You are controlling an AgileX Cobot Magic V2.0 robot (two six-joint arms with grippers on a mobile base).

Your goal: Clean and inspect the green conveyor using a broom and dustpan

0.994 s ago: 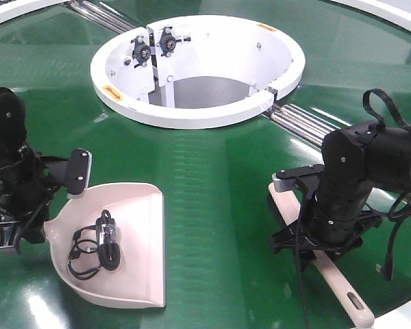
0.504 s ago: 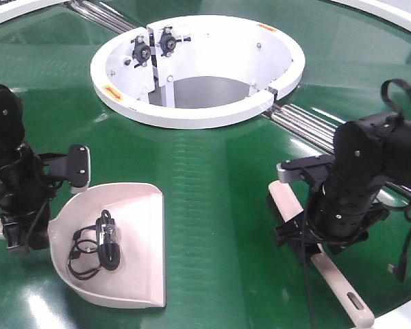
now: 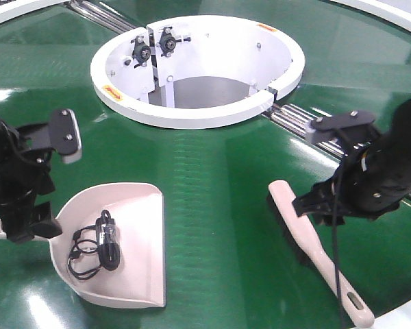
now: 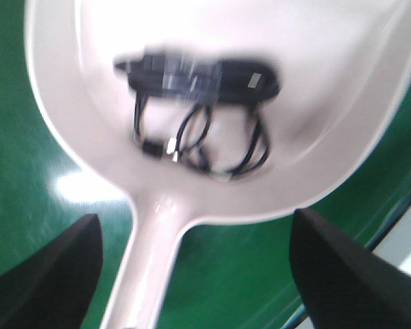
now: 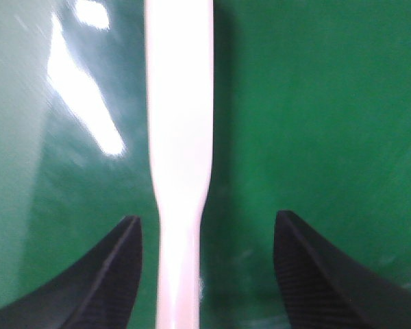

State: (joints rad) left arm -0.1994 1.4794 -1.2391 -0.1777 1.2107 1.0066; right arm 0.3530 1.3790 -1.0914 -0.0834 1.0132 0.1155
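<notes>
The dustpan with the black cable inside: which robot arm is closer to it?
Left. The left gripper hangs open over the dustpan handle; the right gripper is across the belt, above the broom.

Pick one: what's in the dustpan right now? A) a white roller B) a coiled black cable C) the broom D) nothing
B: a coiled black cable lies inside the dustpan, also seen, blurred, in the left wrist view, while the broom lies apart on the green conveyor.

Dk-green conveyor (image 3: 212,178), beige dustpan (image 3: 140,226) & broom (image 3: 315,250), blk cable (image 3: 96,250).
</notes>
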